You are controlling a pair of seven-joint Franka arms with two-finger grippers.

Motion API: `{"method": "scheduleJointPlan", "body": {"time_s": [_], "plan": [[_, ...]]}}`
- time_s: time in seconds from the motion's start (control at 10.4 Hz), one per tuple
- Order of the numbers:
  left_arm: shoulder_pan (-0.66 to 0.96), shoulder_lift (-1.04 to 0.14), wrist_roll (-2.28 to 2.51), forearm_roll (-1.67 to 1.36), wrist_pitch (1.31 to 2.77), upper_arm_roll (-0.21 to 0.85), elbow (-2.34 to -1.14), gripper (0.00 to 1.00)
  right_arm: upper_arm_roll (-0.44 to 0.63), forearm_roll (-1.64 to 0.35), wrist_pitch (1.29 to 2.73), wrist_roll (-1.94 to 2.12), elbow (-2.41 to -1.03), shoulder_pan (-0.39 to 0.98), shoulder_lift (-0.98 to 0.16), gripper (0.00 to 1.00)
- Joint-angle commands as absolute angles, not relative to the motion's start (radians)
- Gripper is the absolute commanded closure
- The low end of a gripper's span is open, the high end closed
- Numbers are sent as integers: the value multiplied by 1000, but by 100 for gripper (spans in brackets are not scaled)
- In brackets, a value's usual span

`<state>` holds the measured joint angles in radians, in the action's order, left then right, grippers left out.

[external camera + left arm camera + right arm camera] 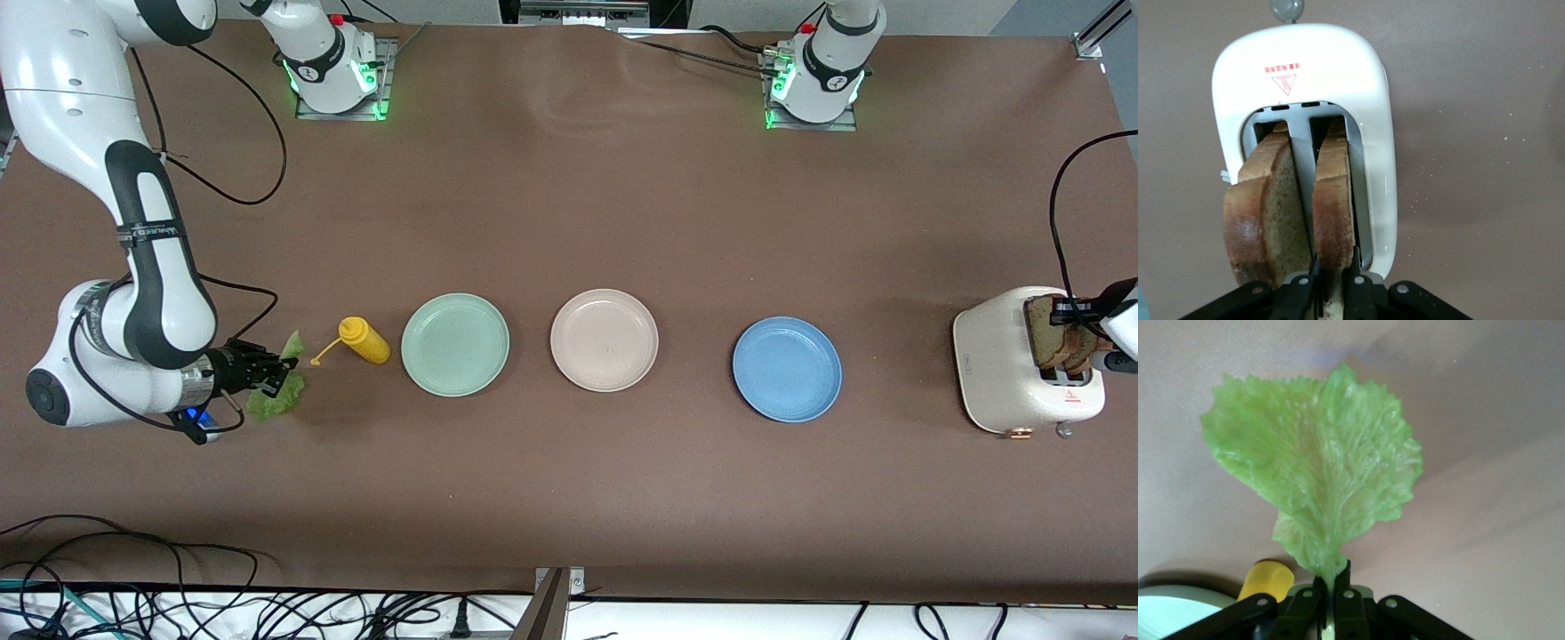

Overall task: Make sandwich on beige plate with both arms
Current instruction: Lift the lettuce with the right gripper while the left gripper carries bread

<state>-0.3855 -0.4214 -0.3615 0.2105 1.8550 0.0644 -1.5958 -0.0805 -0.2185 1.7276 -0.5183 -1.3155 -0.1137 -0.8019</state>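
Two brown bread slices (1265, 213) stand upright in the slots of a white toaster (1005, 356) at the left arm's end of the table. My left gripper (1333, 270) is shut on the top edge of one slice (1333, 200), which is still in its slot. From the front, the left gripper (1065, 313) sits over the toaster and bread (1053, 338). My right gripper (276, 378) is shut on the stem of the green lettuce leaf (1318, 473), low over the table at the right arm's end. The beige plate (605, 340) is bare, in the middle of the plate row.
A mint green plate (455, 344) lies beside the beige plate toward the right arm's end, a blue plate (787, 369) toward the left arm's end. A yellow mustard bottle (364, 340) lies on its side between the lettuce (267, 402) and the mint plate. Cables run along the table's near edge.
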Motion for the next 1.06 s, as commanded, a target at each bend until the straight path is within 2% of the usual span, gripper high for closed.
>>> {"method": "scheduleJointPlan", "body": {"time_s": [0.0,0.29,0.48,0.58,0.96], "plan": [[-387,-391,-353,283,1847,64,-1565,100,-83,-183,1631,-454,-1279,-118,-753,100],[-376,-324,-354,287,1797,83,-1548,100,-94,-146,1545,-430,-1278,-107,-640,100],[-310,-322,-350,285,1621,118,-1430,100,-106,-137,1484,-433,-1278,-94,-577,100],[-266,-322,-345,282,1583,129,-1413,100,-109,-132,1455,-446,-1282,-86,-542,100],[-39,-351,-322,140,1575,126,-1414,100,-141,-75,1376,-443,-1279,-72,-451,100]]}}
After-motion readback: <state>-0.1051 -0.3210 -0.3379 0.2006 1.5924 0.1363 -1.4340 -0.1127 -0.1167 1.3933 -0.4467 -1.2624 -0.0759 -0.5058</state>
